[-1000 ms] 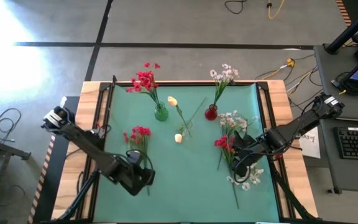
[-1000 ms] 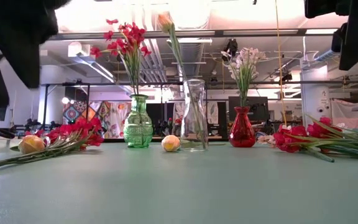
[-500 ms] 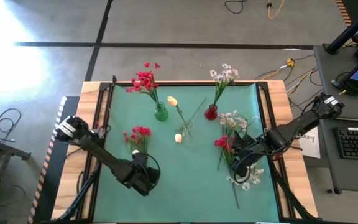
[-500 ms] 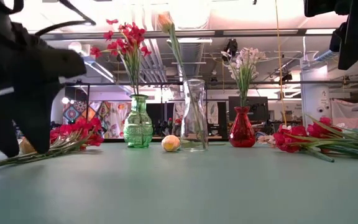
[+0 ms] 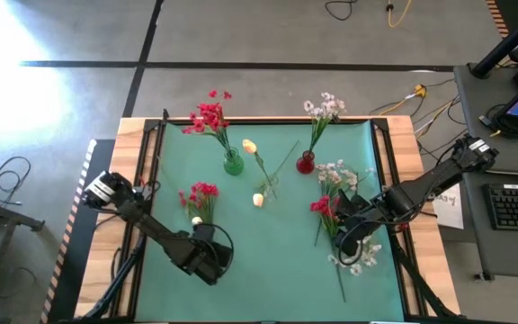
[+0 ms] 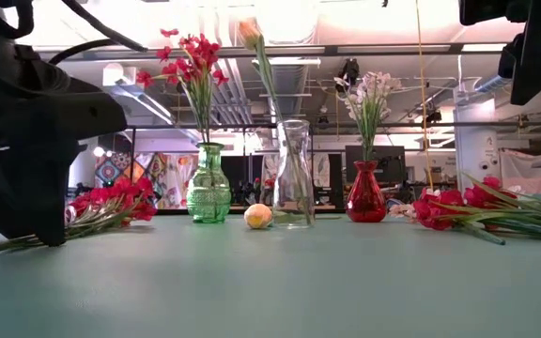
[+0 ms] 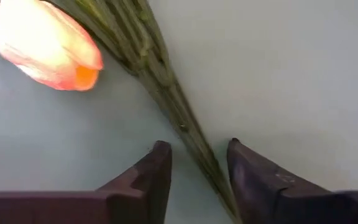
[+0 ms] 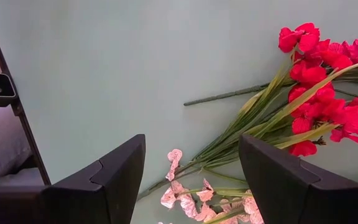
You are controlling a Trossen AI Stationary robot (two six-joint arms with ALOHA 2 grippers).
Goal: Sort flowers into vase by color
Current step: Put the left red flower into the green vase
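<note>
1. Your left gripper (image 7: pixel 197 165) is low over the green mat (image 5: pixel 277 261) at the near left. Its fingers (image 7: pixel 151 174) stand part-way apart, one on each side of a bundle of green stems (image 7: pixel 166 93). You cannot tell whether they actually pinch the stems.
2. Those stems belong to the red flower bunch (image 5: pixel 200 193) lying on the left of the mat, with a cream-yellow rosebud (image 7: pixel 42 43) lying just beside them.
3. Your right gripper (image 8: pixel 191 171) hovers at the mat's right side, fingers spread wide and holding nothing, above a pile of red blossoms (image 8: pixel 322 87) and white sprays (image 5: pixel 353 256).
4. At the back of the mat, the green vase (image 6: pixel 208 188) holds red flowers (image 6: pixel 188 56), the clear vase (image 6: pixel 293 178) holds one yellow bud (image 6: pixel 249 33) on a long stem, and the red vase (image 6: pixel 365 192) holds white blossoms (image 6: pixel 369 94).
5. A loose yellow rosebud (image 6: pixel 257 217) lies on the mat between the green and clear vases in the low view.
</note>
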